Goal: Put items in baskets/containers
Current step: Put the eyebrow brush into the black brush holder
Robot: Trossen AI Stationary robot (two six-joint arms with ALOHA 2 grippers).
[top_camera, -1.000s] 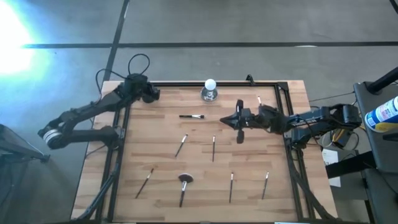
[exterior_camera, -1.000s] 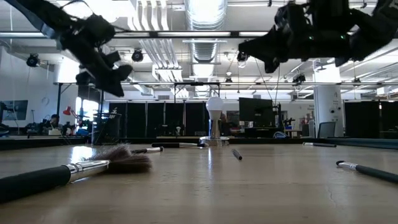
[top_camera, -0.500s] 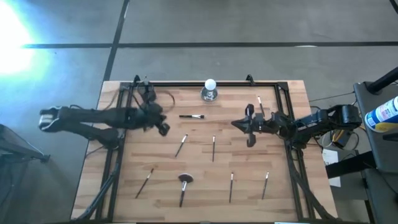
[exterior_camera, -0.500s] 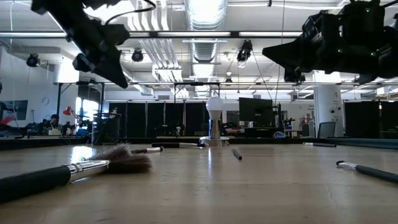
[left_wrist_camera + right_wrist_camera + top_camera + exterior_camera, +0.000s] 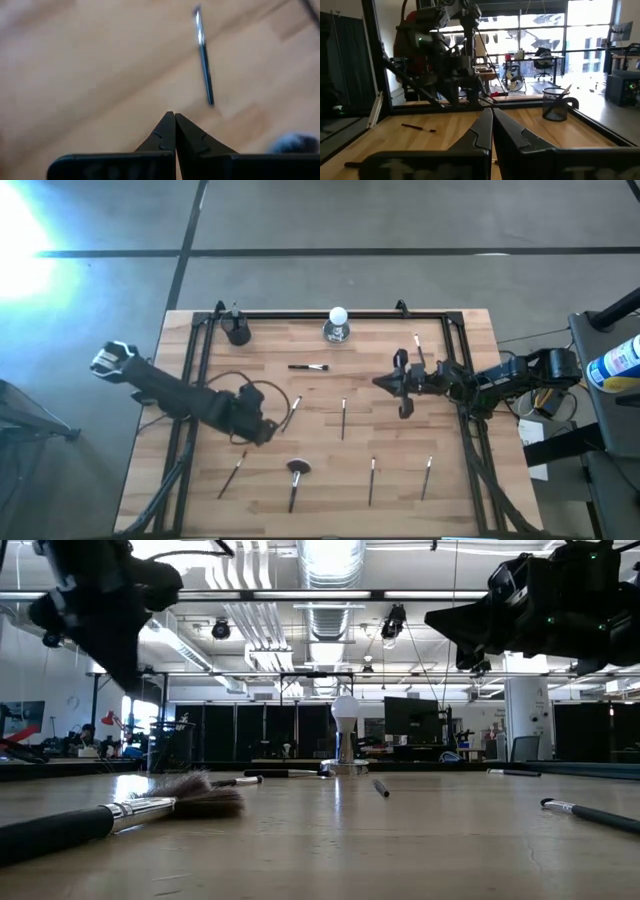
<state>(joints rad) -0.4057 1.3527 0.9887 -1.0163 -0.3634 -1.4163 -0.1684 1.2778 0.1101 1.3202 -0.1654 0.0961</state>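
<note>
Brushes (image 5: 343, 418) lie loose across the table; the cup (image 5: 237, 332) sits at 11 o'clock holding one. Left gripper (image 5: 262, 432) has swung from cup toward 7 o'clock and closed empty. Right gripper (image 5: 402, 383) waits at 3 o'clock, closed. Next pick pending.

A white ball on a silvery base (image 5: 338, 323) stands near the far edge of the wooden table (image 5: 460, 480). A black metal frame (image 5: 320, 314) runs around that tabletop. Off to the side, a white bottle with a blue label (image 5: 618, 362) sits apart.
</note>
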